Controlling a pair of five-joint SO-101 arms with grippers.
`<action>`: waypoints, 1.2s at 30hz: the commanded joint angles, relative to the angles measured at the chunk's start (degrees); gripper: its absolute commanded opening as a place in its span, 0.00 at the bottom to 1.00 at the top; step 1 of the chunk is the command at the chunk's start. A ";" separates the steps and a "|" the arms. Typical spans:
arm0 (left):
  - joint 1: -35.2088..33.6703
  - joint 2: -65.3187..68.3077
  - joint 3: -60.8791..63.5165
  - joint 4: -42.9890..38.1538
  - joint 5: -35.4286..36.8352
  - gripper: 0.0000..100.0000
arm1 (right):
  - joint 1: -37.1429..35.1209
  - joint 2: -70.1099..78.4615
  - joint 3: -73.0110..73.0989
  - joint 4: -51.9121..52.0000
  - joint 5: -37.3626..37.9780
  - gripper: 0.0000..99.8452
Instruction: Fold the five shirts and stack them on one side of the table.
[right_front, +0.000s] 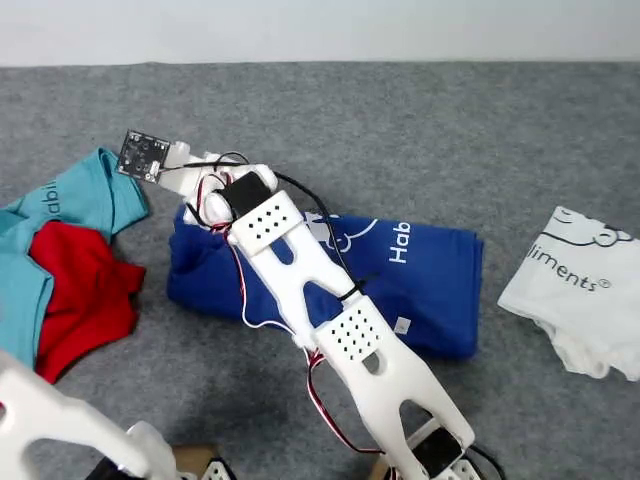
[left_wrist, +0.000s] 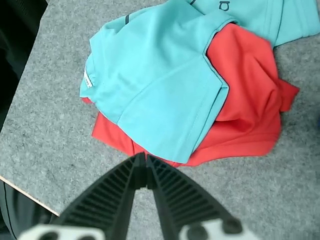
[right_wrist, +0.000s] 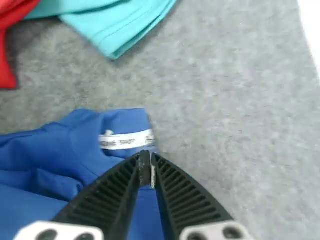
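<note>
A blue shirt (right_front: 420, 290) lies partly folded mid-table. My right gripper (right_front: 195, 212) is at its far-left corner; in the right wrist view the gripper (right_wrist: 150, 161) is shut on the blue shirt (right_wrist: 50, 165) just beside its white label (right_wrist: 125, 141). At the left edge a teal shirt (right_front: 80, 200) lies over a red shirt (right_front: 80, 290), both crumpled. My left gripper (left_wrist: 146, 162) hangs shut and holding nothing above the grey mat, just short of the teal shirt (left_wrist: 165, 90) and red shirt (left_wrist: 250, 100). A folded white shirt (right_front: 580, 290) lies at the right.
Grey felt (right_front: 400, 130) covers the table, with bare room along the far side. The table's edge (left_wrist: 25, 195) runs close to the left gripper. The left arm (right_front: 50, 420) stands at the near-left corner. A teal hem (right_wrist: 120, 25) lies beyond the blue corner.
</note>
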 joint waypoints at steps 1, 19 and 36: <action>-0.18 -1.41 -0.13 0.70 -0.53 0.01 | -1.36 1.01 0.79 -1.71 0.18 0.01; -0.26 -1.58 1.71 0.70 -0.53 0.01 | 1.80 1.71 -8.00 1.54 0.18 0.01; -0.26 -1.58 1.63 0.97 -0.53 0.01 | 12.79 -20.97 -0.09 28.18 -25.23 0.01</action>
